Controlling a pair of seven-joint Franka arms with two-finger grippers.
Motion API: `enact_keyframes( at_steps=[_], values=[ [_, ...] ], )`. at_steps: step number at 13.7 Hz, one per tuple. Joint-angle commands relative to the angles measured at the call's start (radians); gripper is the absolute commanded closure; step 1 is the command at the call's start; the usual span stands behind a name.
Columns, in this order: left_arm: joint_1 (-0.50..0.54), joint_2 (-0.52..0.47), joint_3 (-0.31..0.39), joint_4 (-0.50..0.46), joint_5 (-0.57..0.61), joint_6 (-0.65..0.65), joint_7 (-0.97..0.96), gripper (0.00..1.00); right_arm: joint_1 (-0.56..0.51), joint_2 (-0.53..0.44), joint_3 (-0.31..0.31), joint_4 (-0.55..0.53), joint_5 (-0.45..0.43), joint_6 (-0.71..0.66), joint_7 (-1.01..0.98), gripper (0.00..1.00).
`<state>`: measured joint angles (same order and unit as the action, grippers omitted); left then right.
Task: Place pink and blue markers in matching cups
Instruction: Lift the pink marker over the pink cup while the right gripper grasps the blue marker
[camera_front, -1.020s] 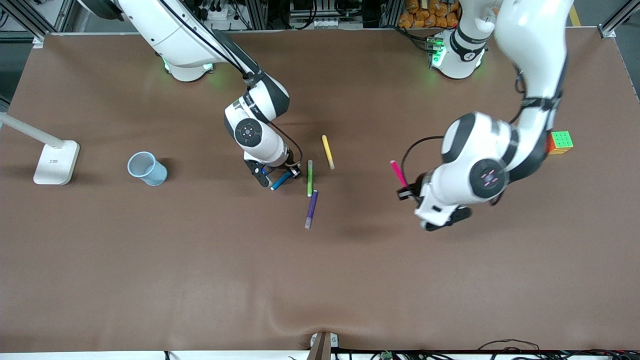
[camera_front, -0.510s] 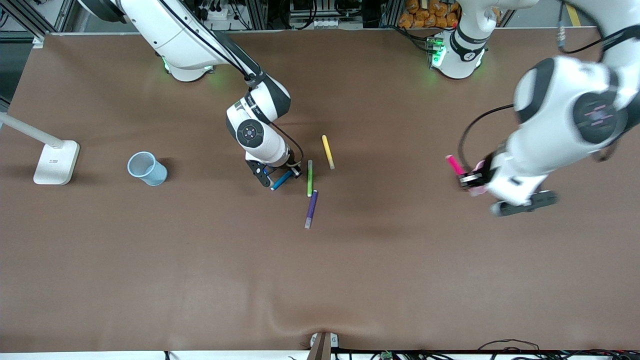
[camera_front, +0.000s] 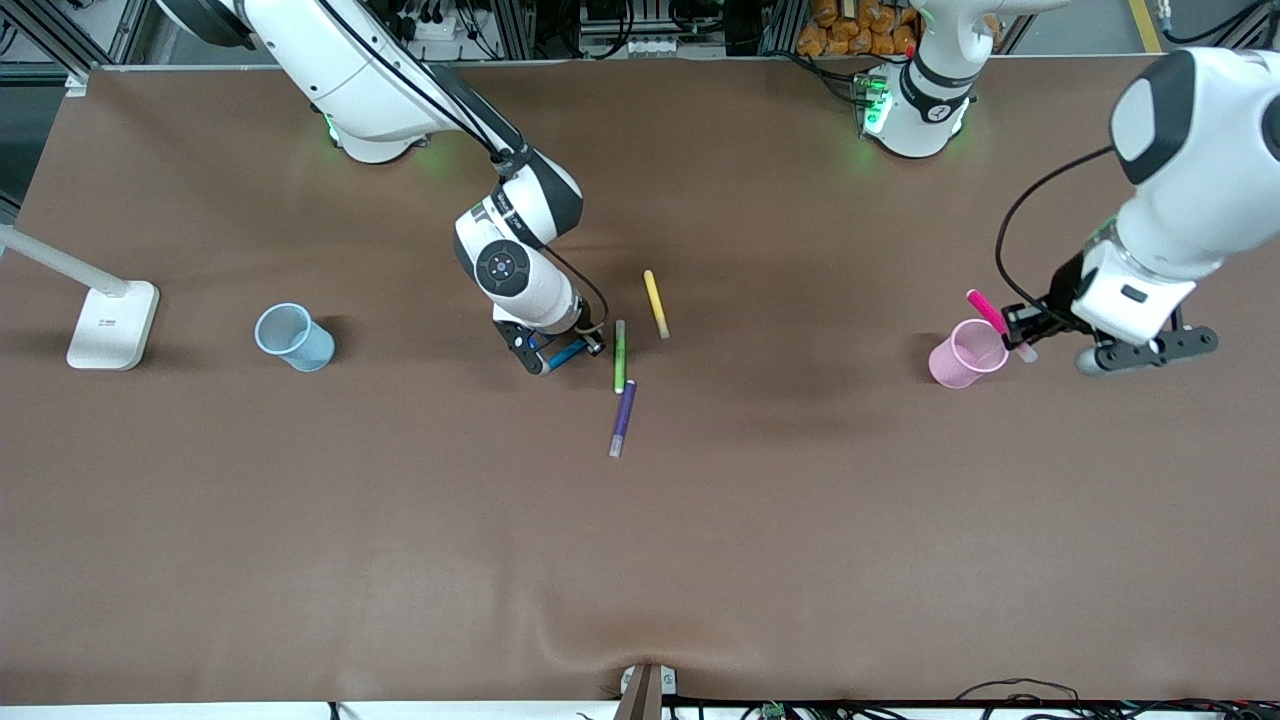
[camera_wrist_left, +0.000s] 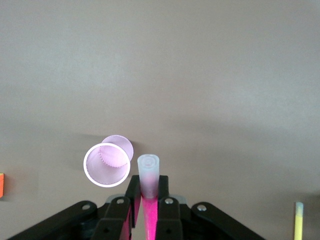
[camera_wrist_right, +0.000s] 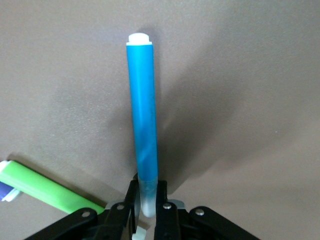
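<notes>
- no readable writing or labels anywhere.
- left gripper (camera_front: 1018, 330) pinching pink marker (camera_front: 984, 308), raised beside pink cup (camera_front: 963, 355) toward the left arm's table edge.
- right gripper (camera_front: 560, 352) pinching blue marker (camera_wrist_right: 141, 120) mid-table, beside green marker (camera_front: 619, 355), purple marker (camera_front: 623, 417), yellow marker (camera_front: 655, 302).
- blue cup (camera_front: 292, 337) near the right arm's edge, beside lamp base (camera_front: 113, 324).

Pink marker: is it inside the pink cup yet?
No, it is still out. The pink marker is clamped in the left gripper, its pale end hanging beside the rim of the empty pink cup, not in it.
</notes>
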<state>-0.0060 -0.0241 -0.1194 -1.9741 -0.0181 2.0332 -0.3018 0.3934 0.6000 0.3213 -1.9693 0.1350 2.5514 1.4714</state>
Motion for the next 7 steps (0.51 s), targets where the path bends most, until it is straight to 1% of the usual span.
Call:
enact_keyframes(
  at_steps=[1,2,4,6,7],
  values=[
    [0.006,-0.111,-0.008,-0.176,0.052,0.116,0.006,1.0,-0.016,-0.04,-0.001,0.065,0.008,-0.164,0.018,1.0],
    [0.006,-0.132,-0.008,-0.218,0.076,0.155,0.006,1.0,-0.034,-0.052,0.001,0.11,0.011,-0.26,0.02,1.0],
    [0.006,-0.157,-0.008,-0.285,0.089,0.217,0.006,1.0,-0.07,-0.072,0.001,0.197,0.012,-0.452,0.018,1.0],
    [0.006,-0.177,-0.008,-0.35,0.095,0.28,0.006,1.0,-0.109,-0.103,0.001,0.234,0.012,-0.587,0.003,1.0],
    [0.006,-0.18,-0.009,-0.373,0.124,0.295,0.004,1.0,-0.132,-0.118,0.002,0.242,0.014,-0.641,-0.023,1.0]
  ],
)
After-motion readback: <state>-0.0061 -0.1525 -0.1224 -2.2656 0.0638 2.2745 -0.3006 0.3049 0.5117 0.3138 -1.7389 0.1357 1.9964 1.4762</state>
